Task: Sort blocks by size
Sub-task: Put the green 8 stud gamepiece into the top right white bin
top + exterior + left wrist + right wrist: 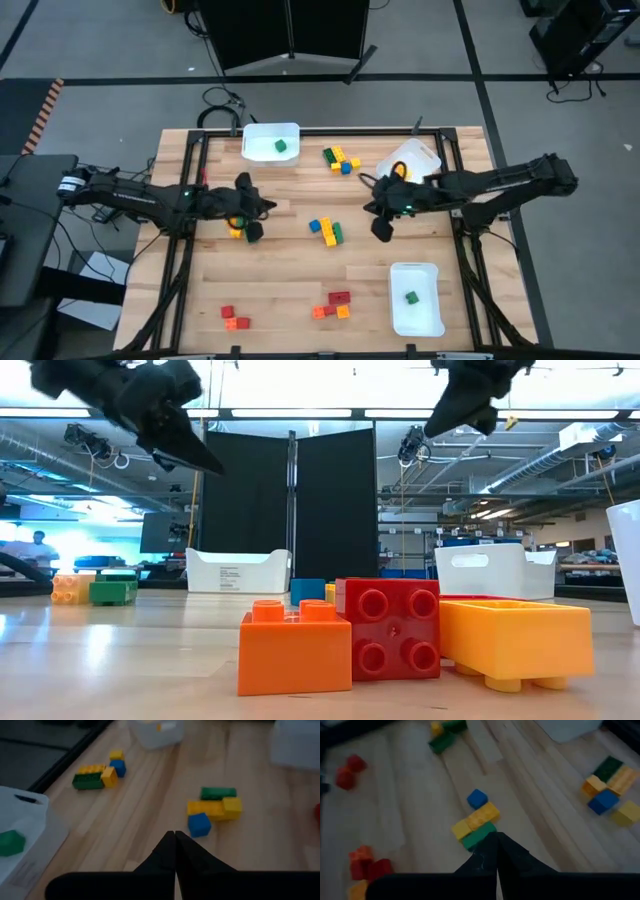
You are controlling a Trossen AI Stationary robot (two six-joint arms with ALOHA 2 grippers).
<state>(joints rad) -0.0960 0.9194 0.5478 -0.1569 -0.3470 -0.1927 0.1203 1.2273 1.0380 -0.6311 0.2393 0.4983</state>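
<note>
Blocks lie in loose groups on the wooden table. A blue, yellow and green cluster point(325, 230) sits at the centre, between both grippers. My left gripper point(252, 232) hovers shut and empty to its left, beside a small yellow and green pair point(237, 225). My right gripper point(381, 230) hovers shut and empty to its right. In the left wrist view the shut fingertips point(175, 834) point toward the centre cluster point(212, 810). In the right wrist view the same cluster point(476, 825) lies just past the shut fingertips point(496, 835). More blocks lie at the back point(341, 159) and front point(335, 305).
A white bin point(258, 142) at the back holds a green block point(281, 146). Another bin point(432, 318) at the front right holds a green block point(411, 297). A third bin point(410, 160) sits tilted behind the right gripper. Red and orange blocks point(233, 318) lie front left.
</note>
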